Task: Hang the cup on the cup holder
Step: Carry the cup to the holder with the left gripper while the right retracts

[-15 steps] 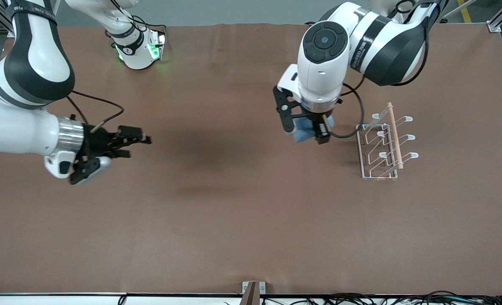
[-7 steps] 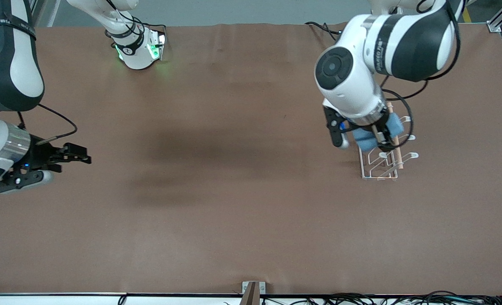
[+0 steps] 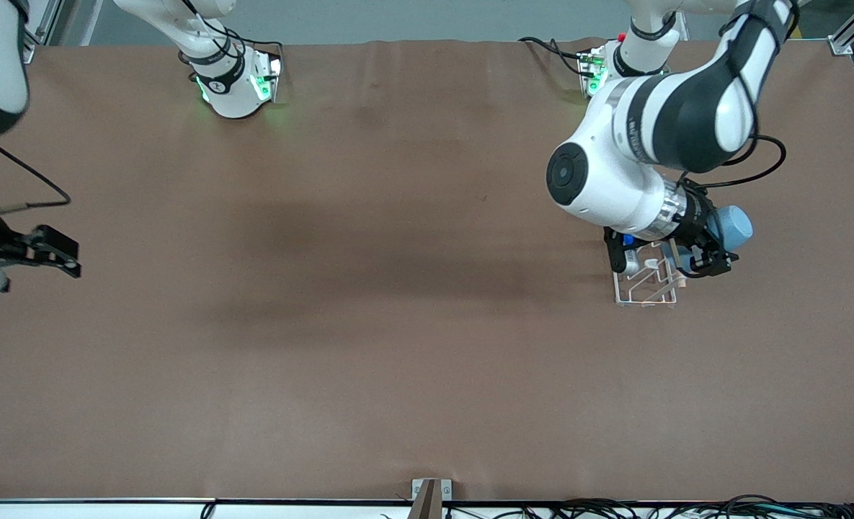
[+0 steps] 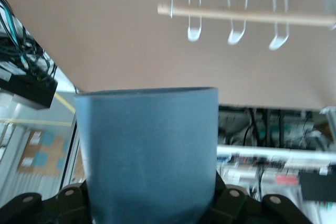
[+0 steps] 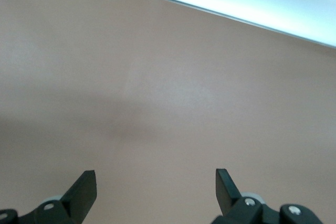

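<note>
My left gripper (image 3: 715,241) is shut on the light-blue cup (image 3: 731,225) and holds it on its side over the white wire cup holder (image 3: 643,285). The arm covers most of the rack, so only its part nearest the front camera shows. In the left wrist view the cup (image 4: 147,150) fills the space between the jaws, and the rack's wooden dowel (image 4: 247,16) and looped prongs (image 4: 234,34) show past the cup's rim. My right gripper (image 3: 55,252) is open and empty at the right arm's end of the table; the right wrist view shows its fingertips (image 5: 84,190) apart over bare table.
The brown table (image 3: 369,324) is bare apart from the rack. The arm bases (image 3: 236,79) stand along the table edge farthest from the front camera. A small bracket (image 3: 430,494) and cables lie at the nearest edge.
My left gripper has swung the cup over the rack toward the left arm's end, tilting it on its side. My right gripper has drawn back toward the right arm's end.
</note>
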`<state>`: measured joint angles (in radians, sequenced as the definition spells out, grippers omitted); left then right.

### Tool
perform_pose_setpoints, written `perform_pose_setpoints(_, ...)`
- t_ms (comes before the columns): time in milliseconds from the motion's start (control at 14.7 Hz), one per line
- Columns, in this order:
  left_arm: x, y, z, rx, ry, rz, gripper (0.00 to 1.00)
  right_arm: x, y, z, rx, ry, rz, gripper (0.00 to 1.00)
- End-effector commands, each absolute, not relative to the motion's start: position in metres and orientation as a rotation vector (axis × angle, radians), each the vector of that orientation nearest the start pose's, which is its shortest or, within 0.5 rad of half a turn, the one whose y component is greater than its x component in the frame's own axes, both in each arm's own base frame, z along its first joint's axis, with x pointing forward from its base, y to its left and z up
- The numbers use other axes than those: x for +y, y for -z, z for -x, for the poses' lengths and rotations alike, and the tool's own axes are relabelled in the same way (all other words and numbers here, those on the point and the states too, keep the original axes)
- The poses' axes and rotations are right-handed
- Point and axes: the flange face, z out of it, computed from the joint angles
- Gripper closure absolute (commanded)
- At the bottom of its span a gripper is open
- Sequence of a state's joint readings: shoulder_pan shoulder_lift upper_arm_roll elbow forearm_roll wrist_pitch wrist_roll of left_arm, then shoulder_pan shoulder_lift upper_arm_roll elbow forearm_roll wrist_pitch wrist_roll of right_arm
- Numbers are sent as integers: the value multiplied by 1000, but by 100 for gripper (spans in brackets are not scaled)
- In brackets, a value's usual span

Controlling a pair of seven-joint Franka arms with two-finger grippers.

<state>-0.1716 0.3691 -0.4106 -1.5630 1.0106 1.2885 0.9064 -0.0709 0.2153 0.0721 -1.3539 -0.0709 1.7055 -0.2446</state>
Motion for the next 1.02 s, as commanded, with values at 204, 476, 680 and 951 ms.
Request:
perform_pose_setpoints(204, -198, -404, -575, 1511, -960, 1424, 68, -4, -676, -591, -148, 59, 3200, 0)
perform_pose_setpoints(476, -209, -356, -571, 1501, -988, 1359, 68, -3, -700, -552, -13, 25, 3198, 0)
perform_pose_setpoints(680, -217, -331, -569, 1514, -1006, 1321, 68, -22, -699, -531, 47, 12, 3139, 0)
perform_pose_setpoints(951, -224, -296, -564, 1530, -1038, 1300, 68, -24, -685, -532, 56, 0, 3135, 0)
